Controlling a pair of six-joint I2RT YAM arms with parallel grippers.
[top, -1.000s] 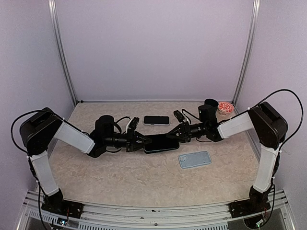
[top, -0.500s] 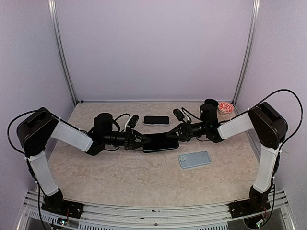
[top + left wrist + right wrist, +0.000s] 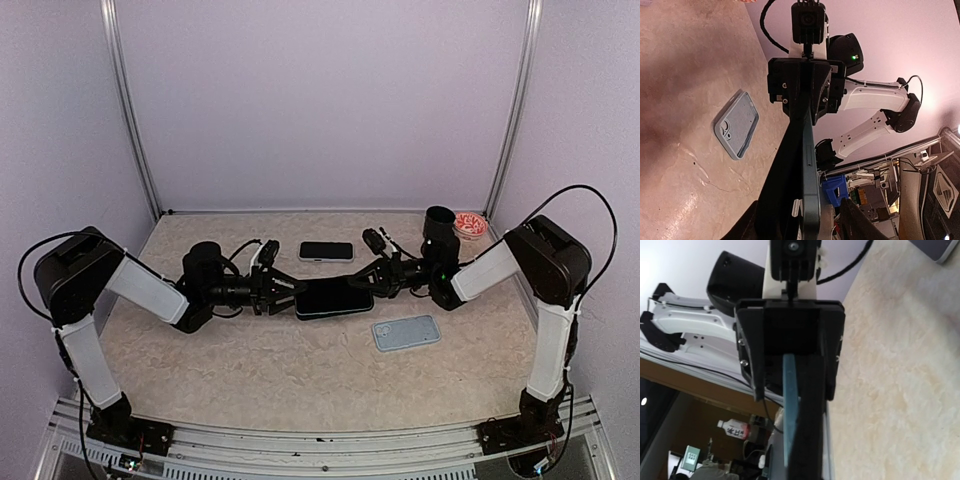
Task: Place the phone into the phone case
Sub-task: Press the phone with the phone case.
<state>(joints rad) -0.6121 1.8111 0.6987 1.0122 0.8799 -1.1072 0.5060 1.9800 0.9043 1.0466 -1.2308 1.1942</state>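
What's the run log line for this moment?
left gripper: opening, letting go of phone | right gripper: shut on phone | phone: held above table | phone case: empty, on table

Beige speckled stone-pattern tabletop (image 3: pixel 250 370). Lying directly on it: a grey-blue rectangular phone case (image 3: pixel 406 332) at 4 o'clock, a black phone (image 3: pixel 326 251) at 12 o'clock, a red-patterned round dish (image 3: pixel 470 224) at 2 o'clock.

Glossy black phone (image 3: pixel 335 298), matt grey-blue phone case (image 3: pixel 406 332), mottled stone-look table (image 3: pixel 260 365)

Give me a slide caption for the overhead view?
The right gripper holds the phone above the table, the left gripper opening at its other end, the phone case lying nearby.
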